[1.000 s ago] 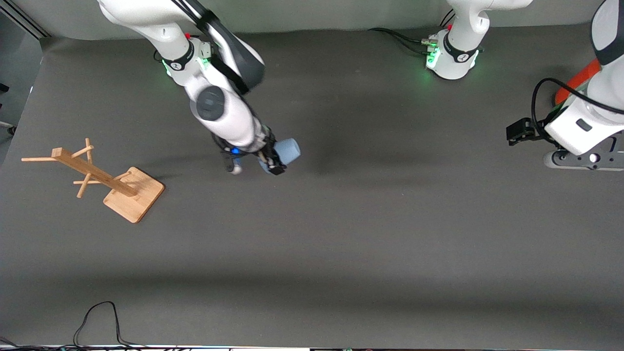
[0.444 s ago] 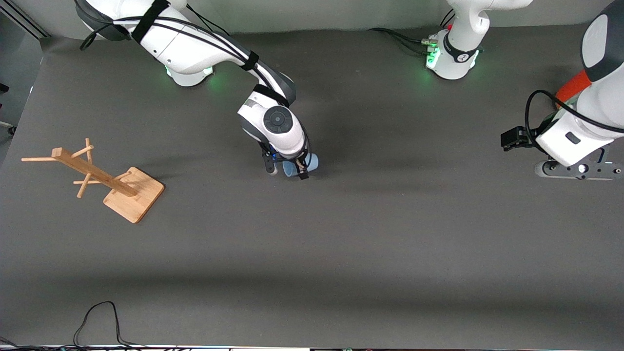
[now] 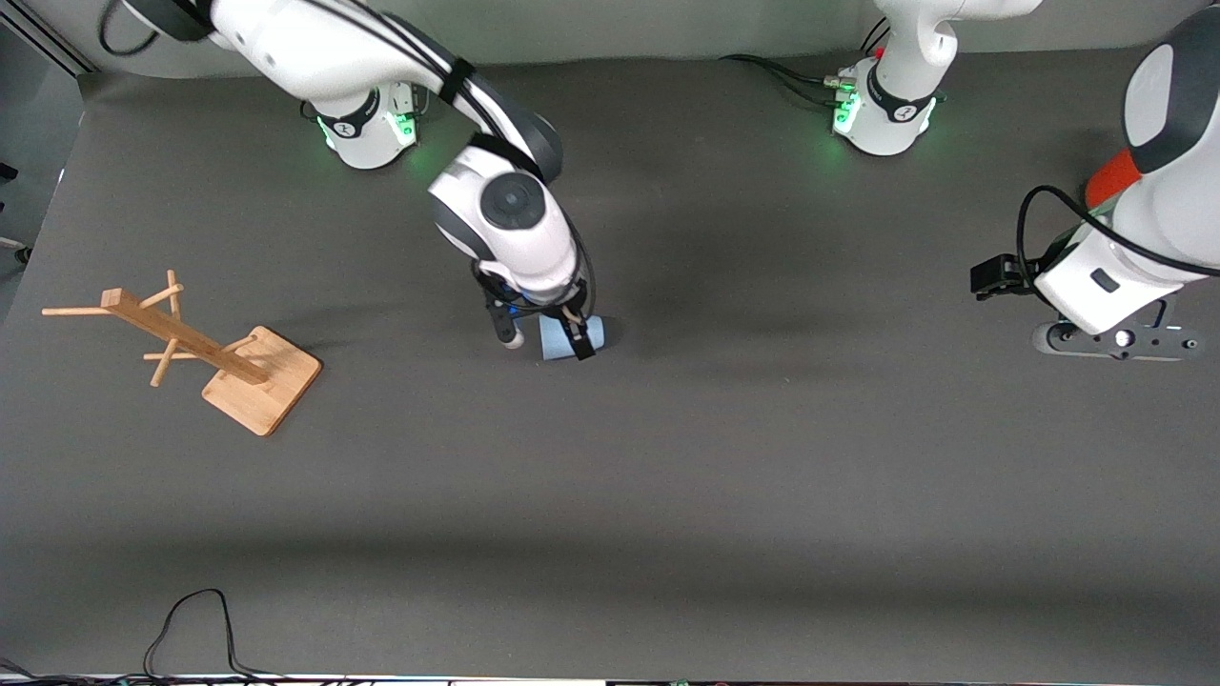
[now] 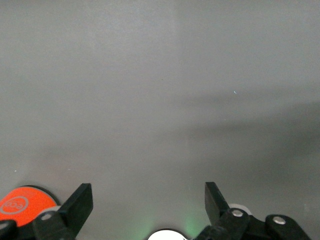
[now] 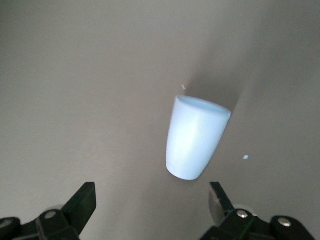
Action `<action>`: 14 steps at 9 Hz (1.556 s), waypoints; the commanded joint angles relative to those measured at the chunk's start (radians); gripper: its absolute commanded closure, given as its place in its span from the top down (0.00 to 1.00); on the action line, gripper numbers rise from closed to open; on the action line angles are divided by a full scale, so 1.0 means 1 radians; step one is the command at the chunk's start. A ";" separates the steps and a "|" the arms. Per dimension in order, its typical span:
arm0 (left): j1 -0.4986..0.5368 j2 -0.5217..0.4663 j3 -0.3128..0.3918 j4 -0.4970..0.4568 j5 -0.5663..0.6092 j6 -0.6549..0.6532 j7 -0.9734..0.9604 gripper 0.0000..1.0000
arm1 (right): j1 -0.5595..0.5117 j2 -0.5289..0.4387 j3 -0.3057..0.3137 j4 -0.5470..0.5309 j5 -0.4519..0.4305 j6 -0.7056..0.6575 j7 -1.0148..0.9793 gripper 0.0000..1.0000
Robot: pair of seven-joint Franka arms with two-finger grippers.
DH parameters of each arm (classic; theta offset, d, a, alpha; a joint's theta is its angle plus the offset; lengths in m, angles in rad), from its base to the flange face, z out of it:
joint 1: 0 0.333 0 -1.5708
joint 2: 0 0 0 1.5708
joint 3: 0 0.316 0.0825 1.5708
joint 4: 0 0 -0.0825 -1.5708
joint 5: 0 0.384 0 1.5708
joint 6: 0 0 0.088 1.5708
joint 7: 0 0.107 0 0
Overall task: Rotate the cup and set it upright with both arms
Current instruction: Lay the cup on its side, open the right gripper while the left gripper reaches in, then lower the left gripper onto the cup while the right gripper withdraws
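Note:
The light-blue cup (image 3: 556,341) (image 5: 196,137) lies on its side on the grey table, near the middle and somewhat toward the right arm's end. My right gripper (image 3: 545,341) (image 5: 151,202) hangs just over it, open, fingers spread wide; the cup sits past the fingertips (image 5: 84,199), free of them. Part of the cup is covered by one finger in the front view. My left gripper (image 3: 989,278) (image 4: 148,200) waits open over the left arm's end of the table, with nothing between its fingers.
A wooden rack (image 3: 191,348) on a square base stands toward the right arm's end. An orange-red can (image 3: 1110,176) (image 4: 22,205) is partly hidden by the left arm. A black cable (image 3: 191,619) loops at the table edge nearest the front camera.
The right arm carried the cup toward the table's middle, turned its wrist downward and lowered. Its gripper went from shut on the cup to open, letting it go. The left arm drifted slightly.

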 commanded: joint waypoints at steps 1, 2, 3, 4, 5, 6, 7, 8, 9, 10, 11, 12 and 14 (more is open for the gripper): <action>-0.078 0.012 0.007 0.027 0.005 -0.008 -0.067 1.00 | -0.010 -0.196 -0.126 -0.034 0.113 -0.095 -0.363 1.00; -0.126 0.027 0.007 0.032 0.005 -0.004 -0.148 1.00 | -0.010 -0.254 -0.214 -0.036 0.156 -0.119 -0.540 1.00; -0.187 0.053 0.007 0.042 0.006 0.001 -0.221 1.00 | -0.010 -0.297 -0.285 -0.036 0.192 -0.148 -0.736 1.00; -0.259 0.119 0.007 0.090 0.006 0.001 -0.339 1.00 | -0.010 -0.342 -0.369 -0.036 0.223 -0.191 -0.952 1.00; -0.329 0.197 0.007 0.157 0.006 0.001 -0.459 1.00 | -0.010 -0.386 -0.444 -0.034 0.264 -0.246 -1.120 1.00; -0.404 0.284 0.007 0.234 0.006 0.001 -0.589 1.00 | -0.010 -0.435 -0.527 -0.036 0.293 -0.315 -1.287 1.00; -0.464 0.374 0.009 0.316 0.006 0.002 -0.695 1.00 | -0.011 -0.471 -0.566 -0.037 0.295 -0.360 -1.372 1.00; -0.523 0.468 0.009 0.414 0.006 0.004 -0.805 1.00 | -0.037 -0.497 -0.598 -0.036 0.295 -0.388 -1.470 1.00; -0.573 0.560 0.009 0.519 0.006 0.009 -0.913 1.00 | -0.063 -0.512 -0.620 -0.037 0.295 -0.394 -1.629 1.00; -0.624 0.613 0.010 0.558 0.008 0.066 -1.013 1.00 | -0.074 -0.522 -0.630 -0.037 0.295 -0.394 -1.754 1.00; -0.685 0.647 0.013 0.560 0.017 0.155 -1.128 1.00 | -0.091 -0.526 -0.630 -0.039 0.293 -0.397 -1.796 1.00; -0.738 0.685 0.015 0.570 0.028 0.233 -1.244 1.00 | -0.093 -0.531 -0.629 -0.040 0.293 -0.409 -1.807 1.00; -0.818 0.749 0.017 0.573 0.054 0.338 -1.398 1.00 | -0.117 -0.542 -0.634 -0.039 0.293 -0.431 -1.910 1.00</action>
